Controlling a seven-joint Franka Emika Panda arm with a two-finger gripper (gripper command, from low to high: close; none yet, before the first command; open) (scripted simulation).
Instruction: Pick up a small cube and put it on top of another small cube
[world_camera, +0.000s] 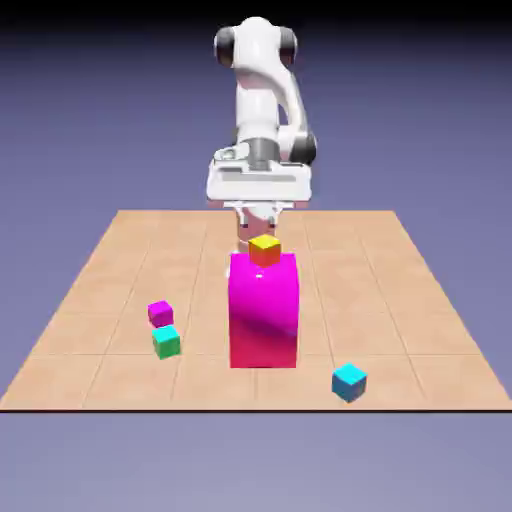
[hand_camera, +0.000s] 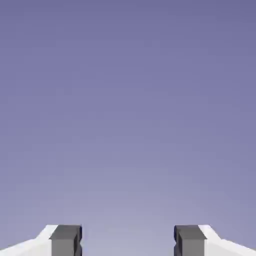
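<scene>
The table (world_camera: 120, 300) looks like pale wood or tile laid in large squares, matt, with faint seams. The tall magenta block (world_camera: 264, 315) is smooth and glossy, with a soft sheen across its near face. The small cyan cube (world_camera: 349, 381), the green cube (world_camera: 167, 343), the small magenta cube (world_camera: 160, 313) and the yellow-orange cube (world_camera: 265, 249) appear as plain, smooth plastic with flat colour. The arm (world_camera: 262, 90) is glossy white plastic with dark joints. The fingertips (hand_camera: 66, 240) are matt grey.

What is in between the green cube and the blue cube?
In the exterior view, the lower part of the tall magenta block stands roughly between the green cube and the cyan cube, touching neither.
</scene>
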